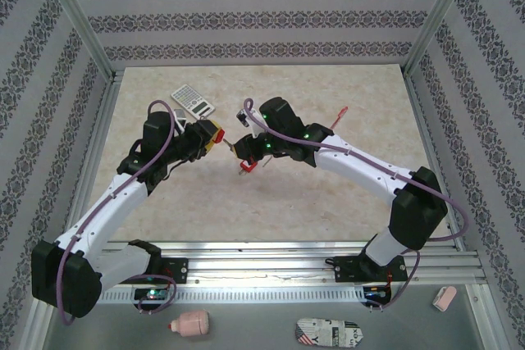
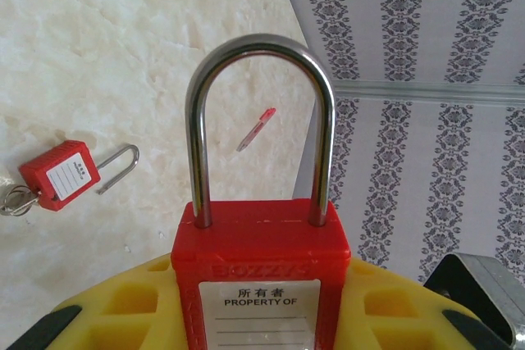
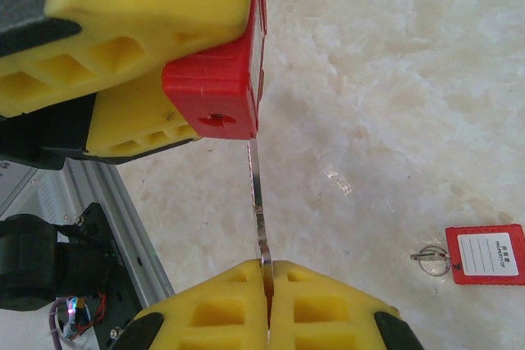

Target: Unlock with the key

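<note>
— Where's the key [image 3: 258, 202]?
— Pinched in the jaws of the right gripper [image 3: 268, 272], pointing to twelve o'clock, tip at three o'clock of the keyhole [image 3: 217, 119].
— And the left gripper [image 2: 258, 305]?
— Jaws clamped on the padlock [image 2: 261, 243].

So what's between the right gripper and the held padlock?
Just the key, pinched in the right gripper, its blade reaching the base of the red padlock, beside the keyhole; right wrist view.

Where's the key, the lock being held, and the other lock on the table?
key [image 3: 257, 194], right wrist view, middle of blade.
held padlock [image 2: 261, 239], left wrist view, red body.
loose padlock [image 2: 70, 175], left wrist view, white label.
</note>
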Controlling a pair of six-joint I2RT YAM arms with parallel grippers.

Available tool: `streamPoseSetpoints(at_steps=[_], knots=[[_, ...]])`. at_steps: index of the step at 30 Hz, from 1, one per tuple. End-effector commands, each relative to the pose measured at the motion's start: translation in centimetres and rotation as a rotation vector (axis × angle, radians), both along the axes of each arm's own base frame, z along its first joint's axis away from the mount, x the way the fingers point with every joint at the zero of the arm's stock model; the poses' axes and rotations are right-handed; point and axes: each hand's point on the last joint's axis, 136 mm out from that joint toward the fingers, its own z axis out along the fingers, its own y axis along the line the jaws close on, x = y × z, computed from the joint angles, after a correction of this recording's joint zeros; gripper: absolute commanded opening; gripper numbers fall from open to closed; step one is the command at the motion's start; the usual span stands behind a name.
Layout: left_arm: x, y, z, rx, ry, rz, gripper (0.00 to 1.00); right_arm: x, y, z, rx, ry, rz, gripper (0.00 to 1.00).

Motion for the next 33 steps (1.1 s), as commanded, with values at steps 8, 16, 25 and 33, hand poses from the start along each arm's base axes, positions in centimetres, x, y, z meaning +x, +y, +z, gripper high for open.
streamPoseSetpoints(at_steps=[8, 16, 25, 33], knots=[[0.2, -0.9, 1.2, 0.024, -0.042, -0.024, 0.0, 0.5, 1.3, 1.3, 0.029, -0.027, 0.015, 0.0], [0.1, -0.9, 0.9, 0.037, -0.032, -0.02, 0.0, 0.7, 1.5, 1.5, 0.033, -0.028, 0.019, 0.0], [0.3, -0.5, 0.5, 0.072, -0.001, 0.008, 0.0, 0.4, 1.7, 1.5, 0.029, -0.033, 0.021, 0.0], [0.4, -0.5, 0.3, 0.088, 0.012, 0.018, 0.0, 0.4, 2.0, 1.1, 0.01, -0.035, 0.019, 0.0]])
